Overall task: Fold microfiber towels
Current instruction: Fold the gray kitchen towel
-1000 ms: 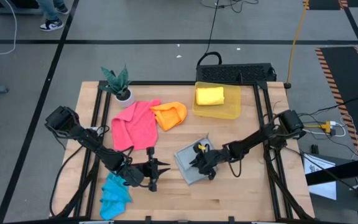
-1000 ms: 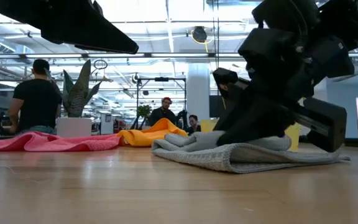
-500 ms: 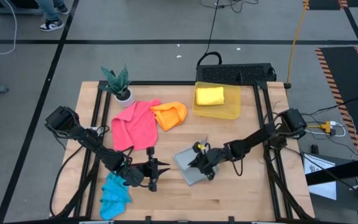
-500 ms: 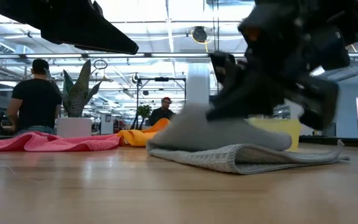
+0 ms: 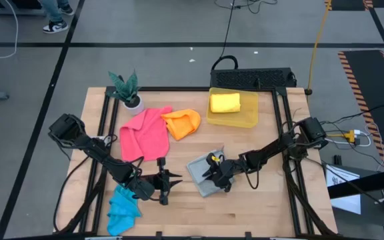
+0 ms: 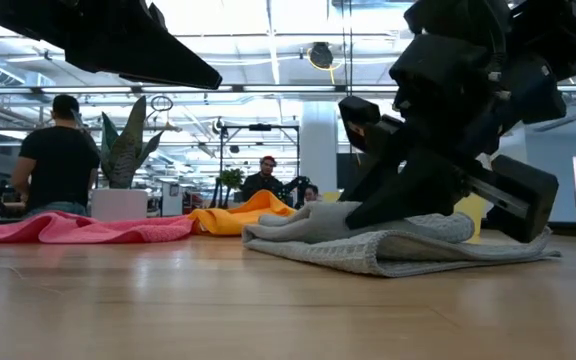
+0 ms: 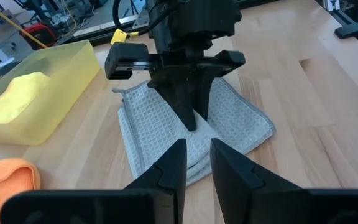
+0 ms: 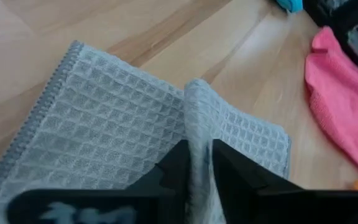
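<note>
**Right claw pinching a ridge of the grey towel near the tabletop's middle**

The right claw sits low over the grey towel, just toward four o'clock from the tabletop centre; its fingers stand nearly together with a raised ridge of grey cloth nipped between them, the rest of that towel lying flat on the wood; the left claw hovers toward seven o'clock, pointing at the grey towel and just apart from it, its fingers set a narrow gap apart and holding nothing; the bright blue towel lies crumpled beside the left arm near the eight o'clock edge; the pink towel is spread toward ten o'clock, its edge touching the orange towel at about eleven; the yellow towel lies folded inside the yellow bin at about one o'clock; a potted plant stands at the eleven o'clock corner; in the low view a person in a dark shirt is in the room beyond.
</note>
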{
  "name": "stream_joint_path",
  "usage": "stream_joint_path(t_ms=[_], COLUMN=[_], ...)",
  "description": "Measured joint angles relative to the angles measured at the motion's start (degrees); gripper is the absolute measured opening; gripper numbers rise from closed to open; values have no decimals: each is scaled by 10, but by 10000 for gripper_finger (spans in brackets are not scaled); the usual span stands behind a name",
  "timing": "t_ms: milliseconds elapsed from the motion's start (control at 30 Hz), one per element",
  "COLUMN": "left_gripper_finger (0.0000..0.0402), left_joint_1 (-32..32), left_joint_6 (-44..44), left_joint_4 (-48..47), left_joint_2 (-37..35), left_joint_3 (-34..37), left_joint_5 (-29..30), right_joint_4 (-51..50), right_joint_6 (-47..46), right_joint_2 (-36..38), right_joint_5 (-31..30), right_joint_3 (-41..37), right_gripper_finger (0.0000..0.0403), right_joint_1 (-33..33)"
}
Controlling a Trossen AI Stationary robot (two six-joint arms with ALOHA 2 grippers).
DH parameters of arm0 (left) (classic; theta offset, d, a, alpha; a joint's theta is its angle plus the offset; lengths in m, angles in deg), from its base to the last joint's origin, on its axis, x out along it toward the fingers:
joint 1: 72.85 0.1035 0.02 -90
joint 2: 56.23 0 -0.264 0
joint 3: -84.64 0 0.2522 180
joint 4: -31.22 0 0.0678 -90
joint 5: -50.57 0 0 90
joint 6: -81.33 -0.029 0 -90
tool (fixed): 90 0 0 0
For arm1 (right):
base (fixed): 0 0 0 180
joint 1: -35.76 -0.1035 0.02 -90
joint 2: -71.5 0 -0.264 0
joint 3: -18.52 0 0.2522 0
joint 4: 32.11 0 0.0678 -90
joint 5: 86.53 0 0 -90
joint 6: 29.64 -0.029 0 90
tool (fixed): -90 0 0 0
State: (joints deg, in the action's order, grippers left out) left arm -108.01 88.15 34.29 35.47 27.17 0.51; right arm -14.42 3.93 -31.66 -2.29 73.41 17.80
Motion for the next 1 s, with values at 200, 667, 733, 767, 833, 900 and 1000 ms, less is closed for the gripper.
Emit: stream_joint_path(t_ms=[200,667,733,767,833,900,1000], left_gripper_finger=[76,76,76,76,76,76,76], left_joint_1=[0,83,95,101,108,113,119], left_joint_6=[5,13,23,29,42,54,71], left_joint_4=[-1,85,81,79,61,47,17], left_joint_2=[0,103,115,119,120,120,120], left_joint_3=[0,0,0,0,0,0,0], left_joint_5=[0,-96,-102,-104,-104,-104,-104], right_joint_4=[-34,-293,-285,-275,-244,-214,-177], right_joint_6=[-55,-355,-377,-386,-389,-385,-376], right_joint_2=[48,197,197,197,197,197,199], right_joint_5=[0,-54,-84,-95,-105,-106,-105], right_joint_3=[0,-40,-59,-68,-84,-91,-92], right_gripper_finger=[149,134,120,115,107,104,103], right_joint_1=[-5,37,47,51,57,60,60])
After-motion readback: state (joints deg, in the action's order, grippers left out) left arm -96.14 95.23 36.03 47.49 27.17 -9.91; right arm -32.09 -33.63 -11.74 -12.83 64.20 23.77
